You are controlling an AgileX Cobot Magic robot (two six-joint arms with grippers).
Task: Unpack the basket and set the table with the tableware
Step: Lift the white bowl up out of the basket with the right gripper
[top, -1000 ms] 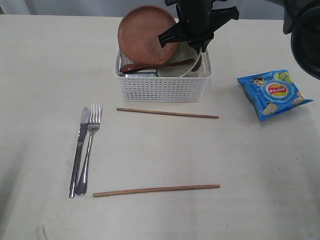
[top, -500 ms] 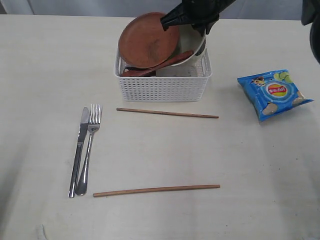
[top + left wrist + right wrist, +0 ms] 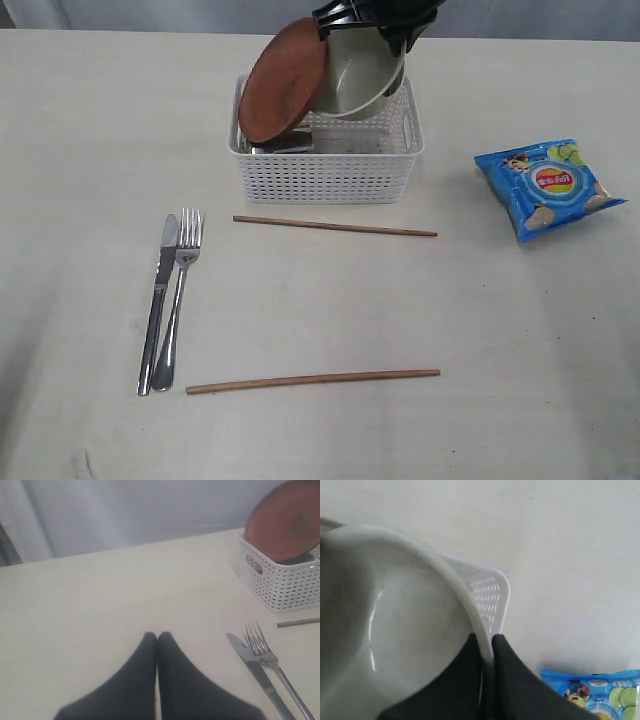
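Spanning the whole exterior view, the pale desk (image 3: 90, 110) carries a half-laid setting. The white lattice basket (image 3: 330, 178) sits at its far side, holding what is left to unpack. The reddish-brown plate (image 3: 282, 82) stands steeply tilted, its lower edge down inside the basket and its upper part leaning against the white bowl (image 3: 358, 75). It likely stands that way because the bowl props it up.

The bowl hangs raised and tipped above the basket. The right gripper (image 3: 486, 642) has its jaws clamped on the bowl's thin rim, a pinch that lets the bowl swing to an angle. To the right, well apart from the basket, lies the blue chip bag (image 3: 548, 187); it is no tableware, so probably set aside.

The two chopsticks (image 3: 335, 227) lie well apart, roughly parallel, one just in front of the basket and one nearer the camera, perhaps framing a place for the dishes. The knife (image 3: 158, 300) and fork (image 3: 180, 290) lie side by side at the left. The left gripper (image 3: 158, 636) hovers over bare desk, jaws together and holding nothing.
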